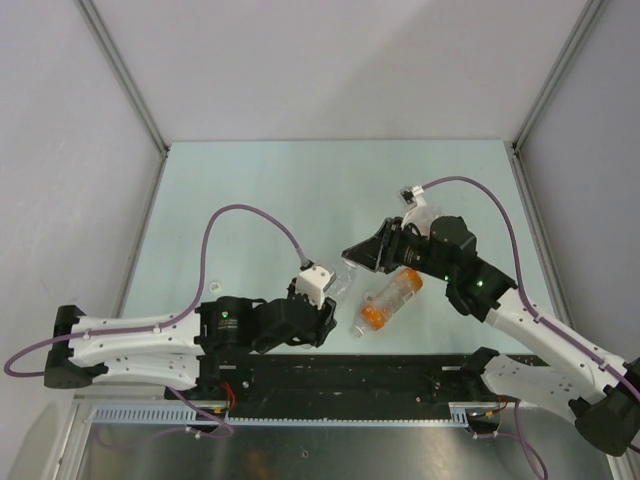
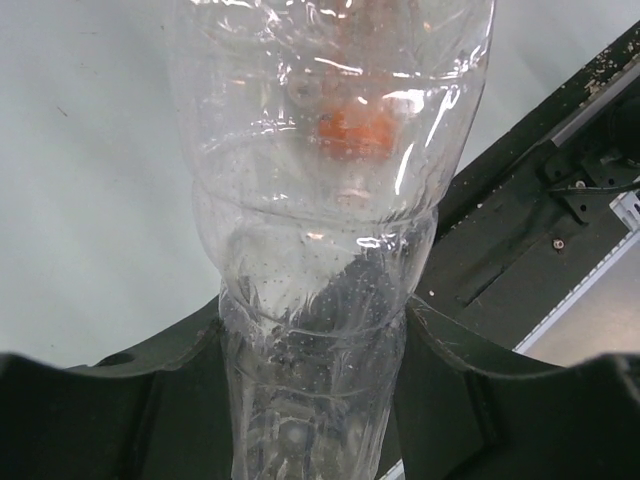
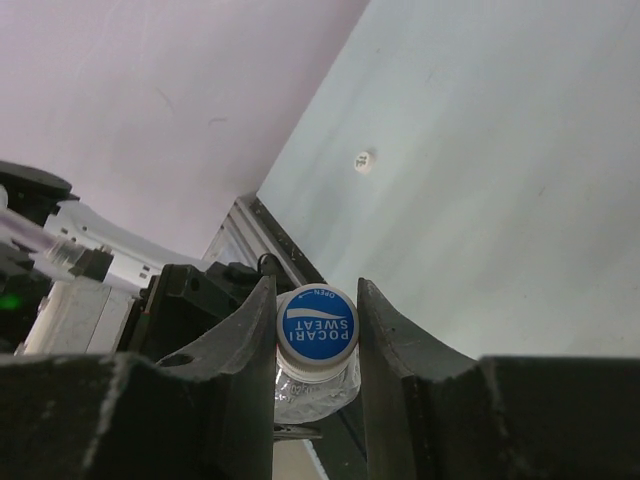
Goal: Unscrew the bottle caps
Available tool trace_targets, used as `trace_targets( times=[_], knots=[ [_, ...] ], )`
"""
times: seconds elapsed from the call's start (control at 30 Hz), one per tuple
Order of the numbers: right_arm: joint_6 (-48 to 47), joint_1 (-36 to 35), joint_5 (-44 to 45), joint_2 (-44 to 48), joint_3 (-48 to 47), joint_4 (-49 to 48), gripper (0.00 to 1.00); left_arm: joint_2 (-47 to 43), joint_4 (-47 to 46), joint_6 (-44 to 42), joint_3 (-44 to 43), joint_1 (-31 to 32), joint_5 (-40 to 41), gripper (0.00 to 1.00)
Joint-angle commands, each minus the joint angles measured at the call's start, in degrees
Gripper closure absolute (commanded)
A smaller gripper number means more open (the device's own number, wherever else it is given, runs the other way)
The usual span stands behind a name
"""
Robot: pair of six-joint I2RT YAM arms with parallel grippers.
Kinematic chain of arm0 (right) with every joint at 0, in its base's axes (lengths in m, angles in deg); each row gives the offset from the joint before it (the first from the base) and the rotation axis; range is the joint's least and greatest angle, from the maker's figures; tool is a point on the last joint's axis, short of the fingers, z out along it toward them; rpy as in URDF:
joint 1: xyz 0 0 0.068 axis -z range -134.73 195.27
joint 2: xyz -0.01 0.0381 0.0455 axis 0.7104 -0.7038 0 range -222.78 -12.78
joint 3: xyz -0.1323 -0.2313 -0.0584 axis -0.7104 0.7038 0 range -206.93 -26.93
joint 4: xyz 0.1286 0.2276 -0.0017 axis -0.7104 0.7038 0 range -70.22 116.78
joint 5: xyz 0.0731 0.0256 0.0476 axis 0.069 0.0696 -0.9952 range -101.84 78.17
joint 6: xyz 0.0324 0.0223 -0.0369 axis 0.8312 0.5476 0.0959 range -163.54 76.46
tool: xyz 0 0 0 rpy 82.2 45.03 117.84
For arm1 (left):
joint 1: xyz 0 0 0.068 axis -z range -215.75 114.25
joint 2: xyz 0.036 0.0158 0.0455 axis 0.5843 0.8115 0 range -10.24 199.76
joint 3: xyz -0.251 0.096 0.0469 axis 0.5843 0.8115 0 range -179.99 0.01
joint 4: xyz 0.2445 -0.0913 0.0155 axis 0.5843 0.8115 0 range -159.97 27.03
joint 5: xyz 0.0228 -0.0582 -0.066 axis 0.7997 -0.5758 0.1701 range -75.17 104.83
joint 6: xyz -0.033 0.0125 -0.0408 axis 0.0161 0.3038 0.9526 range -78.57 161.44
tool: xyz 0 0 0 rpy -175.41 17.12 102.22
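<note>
My left gripper [image 1: 335,292] is shut on the body of the clear bottle [image 1: 343,279] and holds it off the table, neck pointing towards the right arm. In the left wrist view the clear bottle [image 2: 320,220] fills the space between my fingers [image 2: 120,400]. My right gripper [image 3: 317,335] is shut on this bottle's cap [image 3: 317,330], which has a white rim and a blue printed top. The right gripper also shows in the top view [image 1: 354,258]. The orange bottle [image 1: 390,298] lies on its side on the table beside both grippers. The yellow-green bottle is out of view.
A loose small white cap [image 3: 362,160] lies on the table to the left, also seen in the top view [image 1: 213,283]. A black rail [image 1: 350,375] runs along the near edge. Grey walls enclose the pale green table [image 1: 300,190] on three sides.
</note>
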Motion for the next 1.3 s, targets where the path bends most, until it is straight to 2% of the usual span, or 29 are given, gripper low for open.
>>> trace_targets(
  times=[0.0, 0.2, 0.4, 0.5, 0.6, 0.7, 0.9, 0.97, 1.07, 1.27],
  knots=[
    [-7.02, 0.82, -6.46, 3.75, 4.17, -8.77, 1.00, -2.16, -7.12, -2.33, -1.82, 0.44, -3.61, 1.00],
    [-11.13, 0.87, -14.41, 10.83, 7.72, -17.48, 1.00, -6.95, -19.35, -8.96, 1.05, 0.47, -18.05, 1.00],
    [-11.80, 1.30, -20.66, 11.32, 8.12, -21.88, 1.00, -9.76, -27.57, -12.35, 2.45, 0.47, -29.96, 1.00],
    [-11.15, 1.61, -20.54, 10.79, 8.12, -22.38, 1.00, -9.90, -29.14, -12.78, 2.90, 0.49, -33.35, 1.00],
    [-10.13, 2.17, -18.21, 11.37, 8.12, -21.68, 0.99, -10.57, -29.56, -12.41, 3.84, 0.48, -32.30, 1.00],
    [-8.85, 3.41, -15.60, 12.65, 8.14, -20.38, 0.84, -11.67, -29.56, -11.66, 5.23, 0.47, -29.25, 1.00],
    [-5.07, 6.81, -14.57, 14.88, 8.05, -20.55, 0.30, -12.85, -29.28, -10.87, 7.53, 0.47, -24.69, 1.00],
    [-4.17, 7.43, -14.28, 15.35, 7.97, -20.65, 0.17, -12.60, -28.90, -10.82, 7.75, 0.47, -24.01, 1.00],
    [-3.27, 7.85, -12.06, 15.71, 7.48, -19.37, 0.09, -11.65, -27.57, -10.46, 7.54, 0.48, -22.18, 1.00],
    [-3.18, 8.37, -6.67, 15.48, 4.61, -11.55, 0.04, -8.65, -23.88, -9.45, 6.16, 0.47, -18.03, 1.00]
  ],
)
